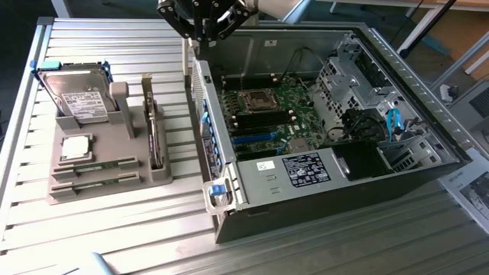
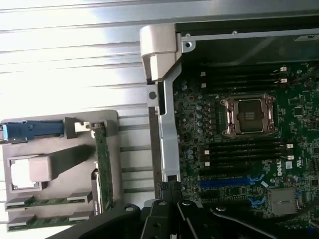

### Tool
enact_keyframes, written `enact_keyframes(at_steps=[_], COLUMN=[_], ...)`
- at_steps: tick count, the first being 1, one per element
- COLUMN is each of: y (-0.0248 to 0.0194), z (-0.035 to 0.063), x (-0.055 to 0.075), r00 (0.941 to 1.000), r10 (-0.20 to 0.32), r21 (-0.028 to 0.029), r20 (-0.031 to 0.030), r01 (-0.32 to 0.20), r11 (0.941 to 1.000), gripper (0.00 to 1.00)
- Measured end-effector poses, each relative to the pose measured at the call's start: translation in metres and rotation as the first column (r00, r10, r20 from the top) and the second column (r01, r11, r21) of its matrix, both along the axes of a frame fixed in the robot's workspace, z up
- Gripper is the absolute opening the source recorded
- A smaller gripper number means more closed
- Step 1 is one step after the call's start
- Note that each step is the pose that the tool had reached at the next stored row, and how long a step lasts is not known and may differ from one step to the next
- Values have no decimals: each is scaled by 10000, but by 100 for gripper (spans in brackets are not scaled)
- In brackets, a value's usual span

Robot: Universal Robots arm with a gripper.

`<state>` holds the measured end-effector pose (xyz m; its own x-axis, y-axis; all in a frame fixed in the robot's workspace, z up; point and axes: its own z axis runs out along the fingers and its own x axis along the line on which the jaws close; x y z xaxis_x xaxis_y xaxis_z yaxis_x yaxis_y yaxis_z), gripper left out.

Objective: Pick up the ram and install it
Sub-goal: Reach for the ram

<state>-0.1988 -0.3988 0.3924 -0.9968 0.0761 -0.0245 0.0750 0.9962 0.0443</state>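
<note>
Currently shut on nothing, claw (image 1: 202, 34) poised over the rim of the open case (image 1: 264, 186), well apart from the ram (image 1: 97, 166). Ram seated in a slot of the grey holder (image 1: 91, 193) on the exterior view's left, just beside its twin (image 1: 97, 182) and near a silver chip (image 1: 75, 148). Probably light, stiff and thin yet fragile; best pinched across both flat faces near mid-length, along the exposed upper edge, clear of the contact edge.

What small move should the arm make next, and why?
Probably move toward the exterior view's left, over the ram sticks in the grey holder: the gripper hangs above the edge of the computer case, apart from them, and both sticks sit in their slots.
</note>
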Motion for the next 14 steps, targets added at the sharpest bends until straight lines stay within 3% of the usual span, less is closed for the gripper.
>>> enact_keyframes(at_steps=[7,10,11,14], y=[2,3,4,5], z=[-7,-17,-24,-32], x=[-403,-649,-785,-955], r00=[10000,10000,10000,10000], r10=[0,-1,-1,-1], r21=[-1,0,0,0], r20=[-1,0,0,1], r01=[0,1,1,1], r11=[10000,10000,10000,10000], gripper=[10,10,10,10])
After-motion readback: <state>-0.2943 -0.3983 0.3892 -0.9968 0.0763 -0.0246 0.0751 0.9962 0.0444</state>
